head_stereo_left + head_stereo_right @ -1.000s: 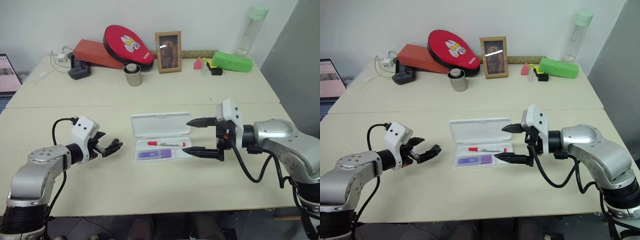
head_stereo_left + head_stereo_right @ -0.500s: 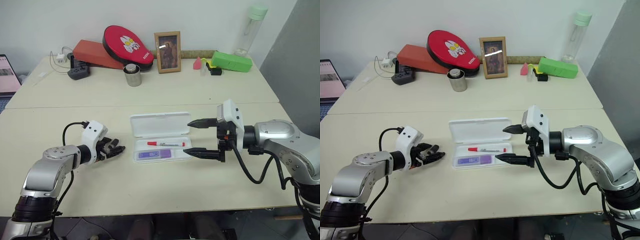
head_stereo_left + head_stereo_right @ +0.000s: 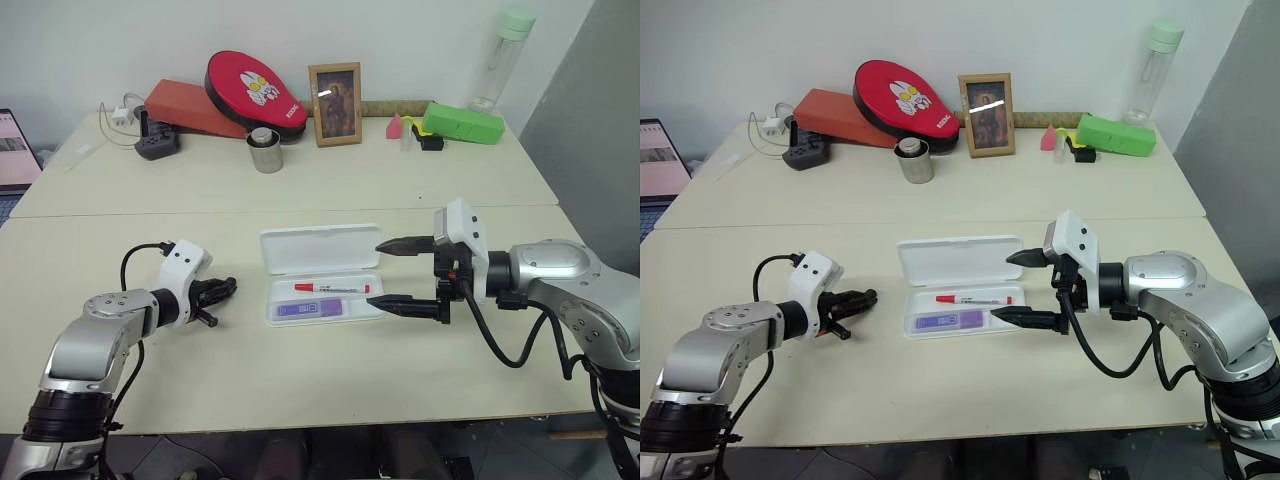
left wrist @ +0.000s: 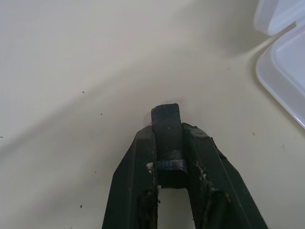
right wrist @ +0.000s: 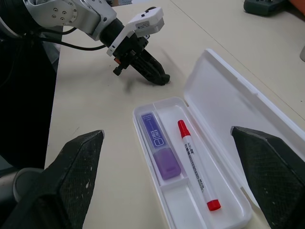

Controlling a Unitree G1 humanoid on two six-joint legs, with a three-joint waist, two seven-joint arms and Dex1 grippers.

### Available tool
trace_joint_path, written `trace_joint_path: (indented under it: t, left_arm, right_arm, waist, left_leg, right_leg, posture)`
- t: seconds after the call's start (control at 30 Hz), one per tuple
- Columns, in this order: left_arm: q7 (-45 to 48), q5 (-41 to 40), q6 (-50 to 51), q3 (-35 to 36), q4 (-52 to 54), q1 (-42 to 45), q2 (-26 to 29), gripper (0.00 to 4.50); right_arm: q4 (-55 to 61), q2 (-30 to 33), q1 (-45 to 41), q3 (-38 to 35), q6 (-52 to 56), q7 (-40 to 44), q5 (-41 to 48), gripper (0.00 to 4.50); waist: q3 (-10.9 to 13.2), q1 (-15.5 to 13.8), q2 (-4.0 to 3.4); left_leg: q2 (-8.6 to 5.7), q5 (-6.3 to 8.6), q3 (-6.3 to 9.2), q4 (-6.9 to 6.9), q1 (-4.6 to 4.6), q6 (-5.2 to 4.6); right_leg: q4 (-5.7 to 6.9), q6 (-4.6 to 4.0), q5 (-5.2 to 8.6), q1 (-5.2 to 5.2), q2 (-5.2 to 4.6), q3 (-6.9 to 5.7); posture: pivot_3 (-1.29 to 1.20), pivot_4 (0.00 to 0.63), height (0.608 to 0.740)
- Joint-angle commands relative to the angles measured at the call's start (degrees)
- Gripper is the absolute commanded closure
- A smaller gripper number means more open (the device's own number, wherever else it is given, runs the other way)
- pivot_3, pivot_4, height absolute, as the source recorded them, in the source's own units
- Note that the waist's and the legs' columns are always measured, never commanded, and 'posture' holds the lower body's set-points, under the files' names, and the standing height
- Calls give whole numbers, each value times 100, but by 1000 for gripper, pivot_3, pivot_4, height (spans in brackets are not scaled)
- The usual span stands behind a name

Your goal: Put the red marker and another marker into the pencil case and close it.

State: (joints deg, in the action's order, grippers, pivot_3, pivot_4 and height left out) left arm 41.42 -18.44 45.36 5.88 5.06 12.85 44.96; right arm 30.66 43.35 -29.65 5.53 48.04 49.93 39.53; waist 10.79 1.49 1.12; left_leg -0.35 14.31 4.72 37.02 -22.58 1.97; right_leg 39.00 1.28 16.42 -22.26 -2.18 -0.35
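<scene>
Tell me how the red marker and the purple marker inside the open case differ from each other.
The red marker is long and thin, with a white barrel and red ends; the purple marker is shorter, thicker and purple nearly all over. The red marker lies in the compartment nearer the lid, the purple marker in the one farther from it. Both lie flat and lengthwise in the pencil case, which is open.

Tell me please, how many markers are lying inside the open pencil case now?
2. The red marker lies in the tray's compartment nearer the lid, and the purple marker lies beside it in the other compartment of the pencil case. Nothing seems hidden.
</scene>
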Motion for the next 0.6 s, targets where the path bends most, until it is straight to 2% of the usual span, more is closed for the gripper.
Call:
trace_joint_path:
  t: [0.03, 0.1, 0.17, 0.23, 0.3, 0.4, 0.53, 0.6]
  left_arm:
    - [331, 23, -180, 30, 198, -95, 353, 4047]
    - [590, 2, -418, -13, 372, -115, 505, 4048]
    - [1292, -474, -607, 29, 1102, -207, 684, 4048]
    - [1657, -1011, -353, -8, 1755, 30, 708, 4048]
    - [1701, -1152, -191, -302, 2013, 369, 599, 4048]
    - [1690, -896, -202, -1118, 2102, 905, 345, 4048]
    - [1713, -310, -624, -2053, 1529, 1469, -144, 4048]
    - [1745, -232, -675, -2271, 1364, 1622, -331, 4048]
  right_arm:
    - [136, 64, 62, -274, -110, 40, 80, 0]
    - [149, 90, 115, -334, -125, 60, 97, 0]
    - [196, 156, 221, -460, -150, 85, 118, 0]
    - [286, 223, 370, -736, -196, 134, 236, 0]
    - [334, 280, 482, -875, -219, 111, 228, 0]
    - [370, 397, 711, -985, -233, -14, 80, 0]
    - [518, 402, 954, -1158, -189, -275, 78, 0]
    - [596, 384, 1021, -1196, -163, -365, 111, 0]
  waist:
    - [0, 11, 0]
    - [0, 9, 0]
    - [1, 6, 1]
    - [1, -4, 1]
    - [0, -60, 1]
    - [-2, -104, -1]
    - [-1, -91, -1]
    - [-1, -76, -1]
  left_leg:
    - [1, 0, -1, 0, 0, 0]
    - [2, 0, -1, -2, 0, 0]
    - [2, 0, 0, -1, -5, 0]
    - [1, 0, -2, 0, -8, 0]
    - [-5, 0, 0, 2, -18, 1]
    - [-11, 0, -11, 4, -14, 1]
    - [-9, 0, -26, 3, -10, 0]
    - [-6, 0, -26, 4, -9, 0]
  right_leg:
    - [0, 0, 0, 0, 0, 1]
    - [0, 0, 0, -1, -1, 1]
    - [-2, 0, 0, -1, -1, -2]
    - [-3, 0, 0, -2, -4, -1]
    - [-11, 0, 0, -1, -5, -5]
    - [-7, 1, 0, 2, -1, -8]
    - [-4, 2, 0, 4, 8, -4]
    - [-1, 1, 0, 2, 14, -5]
  posture:
    - [0, 150, 740]
    - [0, 150, 740]
    - [0, 150, 740]
    - [0, 150, 740]
    - [0, 150, 740]
    - [0, 150, 740]
    - [0, 150, 740]
    - [0, 150, 740]
